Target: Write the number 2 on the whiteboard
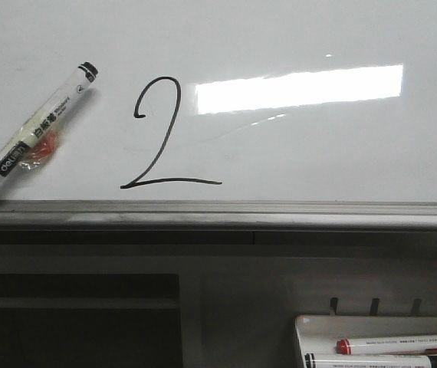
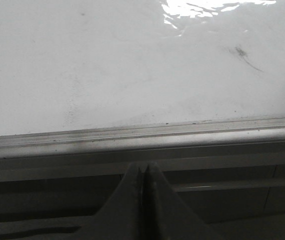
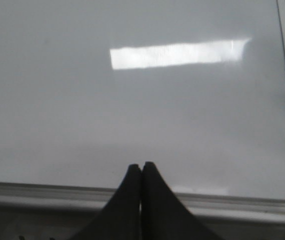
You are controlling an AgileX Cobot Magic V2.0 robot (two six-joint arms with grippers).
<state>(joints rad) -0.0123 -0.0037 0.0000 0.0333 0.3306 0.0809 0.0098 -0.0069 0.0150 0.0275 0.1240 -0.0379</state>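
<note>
Black number 2 (image 1: 161, 134) on whiteboard (image 1: 318, 153), outside both grippers' wrist views

Below the board I see a dark grey panel (image 1: 226, 284) with a darker recess (image 1: 73, 322) at its left. At the lower right, a small white tray (image 1: 307, 326) holds a red and a black marker. A bright rectangular light (image 1: 299, 87) shines above.
</note>
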